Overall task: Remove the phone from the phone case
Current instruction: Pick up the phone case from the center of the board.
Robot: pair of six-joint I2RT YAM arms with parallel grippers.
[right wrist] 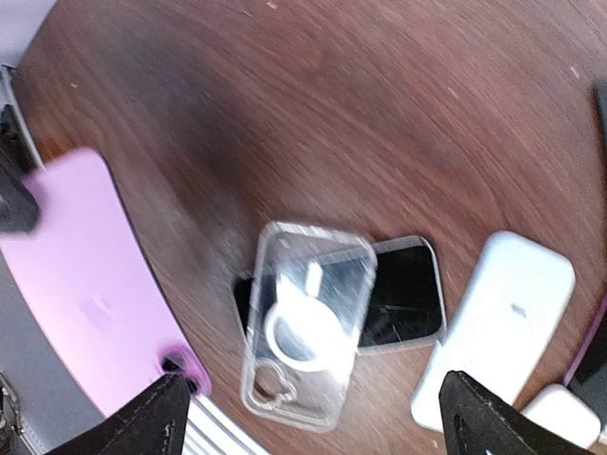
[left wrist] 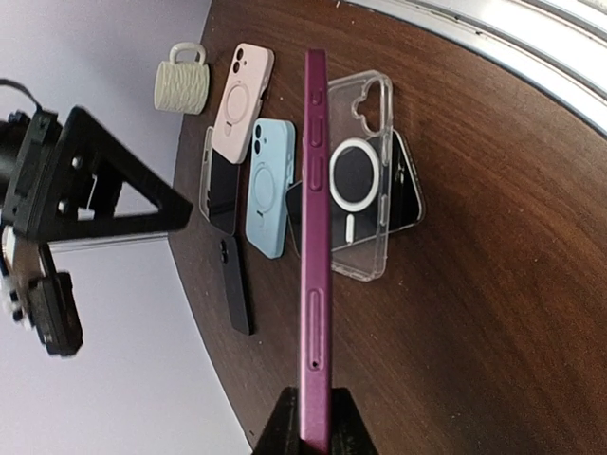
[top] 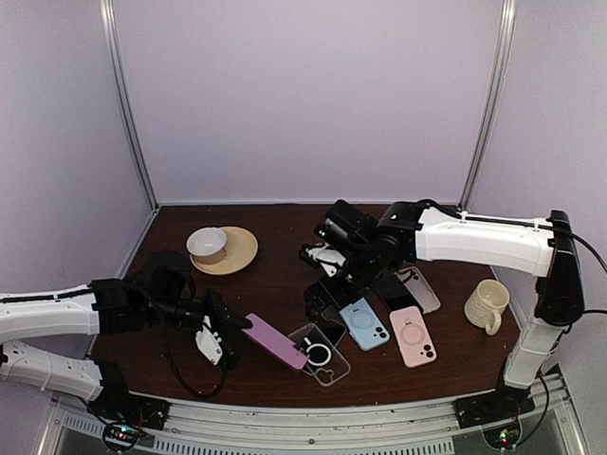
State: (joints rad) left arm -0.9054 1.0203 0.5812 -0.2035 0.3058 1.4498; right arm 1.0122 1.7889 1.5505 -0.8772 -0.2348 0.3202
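Observation:
A purple phone case hangs just above the table at the front centre, with my left gripper shut on its near end. In the left wrist view it stands edge-on between the fingers of that gripper. Whether a phone sits inside it does not show. The right wrist view shows its flat back. My right gripper hovers open over a clear case that lies across a black phone. Nothing is between its fingers.
Right of the clear case lie a light blue case and a pink case, and behind them a clear-cased phone. A cream mug stands far right. A bowl on a tan plate sits back left.

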